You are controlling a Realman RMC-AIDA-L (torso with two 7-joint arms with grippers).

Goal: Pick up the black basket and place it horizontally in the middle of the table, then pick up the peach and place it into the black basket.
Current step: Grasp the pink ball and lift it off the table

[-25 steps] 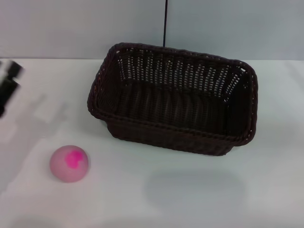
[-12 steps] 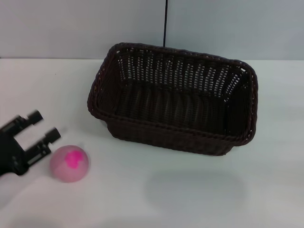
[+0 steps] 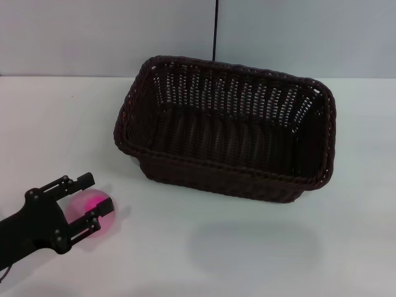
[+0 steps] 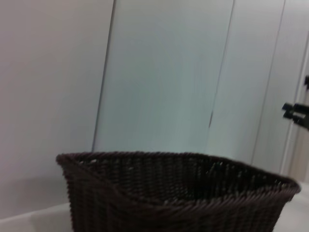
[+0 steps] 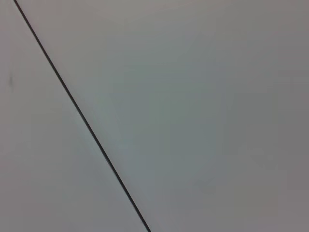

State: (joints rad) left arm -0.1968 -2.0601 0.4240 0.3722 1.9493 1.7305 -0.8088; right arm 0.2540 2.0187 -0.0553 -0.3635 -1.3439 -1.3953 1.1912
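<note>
The black basket (image 3: 224, 168) stands upright on the white table (image 3: 260, 253), long side across, at the middle and back. The left wrist view shows it from the side (image 4: 174, 193). The peach (image 3: 85, 203) lies on the table at the front left, well apart from the basket. My left gripper (image 3: 96, 194) is low at the front left, open, with one finger over the peach. Its arm partly covers the peach. My right gripper shows at the right edge of the left wrist view.
A grey wall with a thin dark vertical line (image 3: 215, 31) rises behind the table. The right wrist view shows only that wall and a dark line (image 5: 82, 118). White tabletop lies in front of the basket and to its right.
My left gripper has moved from the far left edge toward the front and right, down to the peach, and is now over it. The basket and peach have not moved.
</note>
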